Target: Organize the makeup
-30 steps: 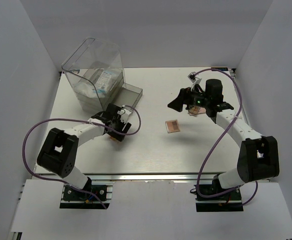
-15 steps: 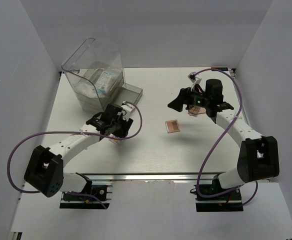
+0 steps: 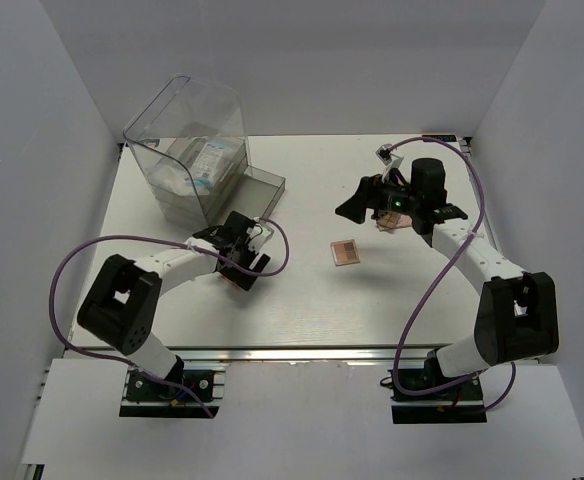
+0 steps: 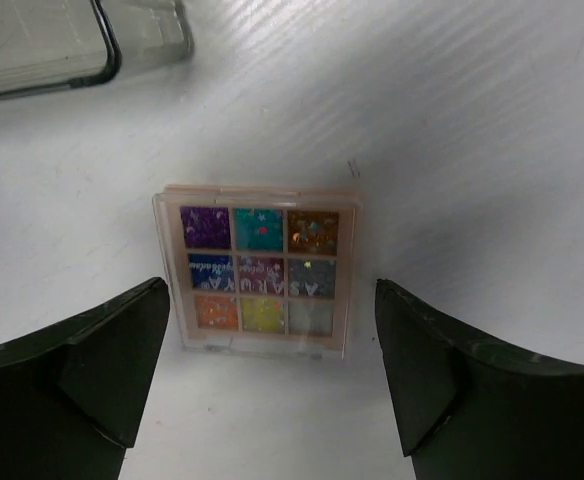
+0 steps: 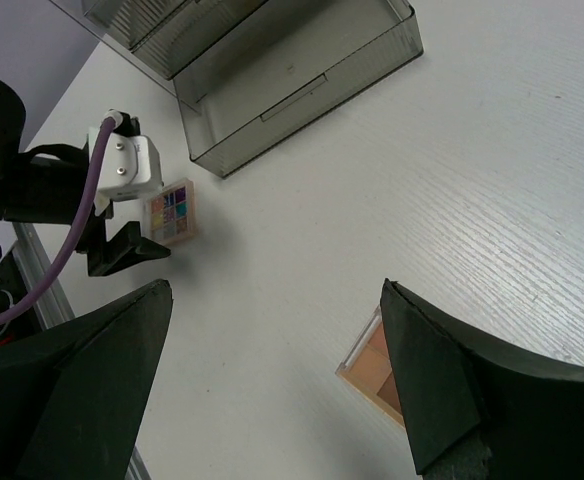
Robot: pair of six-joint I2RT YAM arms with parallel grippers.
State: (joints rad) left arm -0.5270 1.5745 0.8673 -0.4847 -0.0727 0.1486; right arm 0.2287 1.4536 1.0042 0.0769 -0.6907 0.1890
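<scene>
Top external: fixed, high, behind arm bases. Looks down and forward over whole surface (image 3: pixel 302 300); both arms in frame, far off.

Left wrist: very near surface, facing almost straight down. Left pincer (image 4: pixel 269 330) fingers frame bottom corners; multicolour palette (image 4: pixel 259 270) at centre.

Right wrist: higher, oblique, looking across surface toward left arm. Right pincer (image 5: pixel 274 300) fingers at bottom corners.

Shared: multicolour palette (image 5: pixel 172 212) in both wrist views. Tan palette (image 3: pixel 345 253) and drawer tray (image 3: pixel 260 190) in top and right wrist views.

Clear drawer box (image 3: pixel 187 130) back-left on white table (image 3: pixel 392 290); smoky drawer (image 5: pixel 302 105) pulled out.
</scene>
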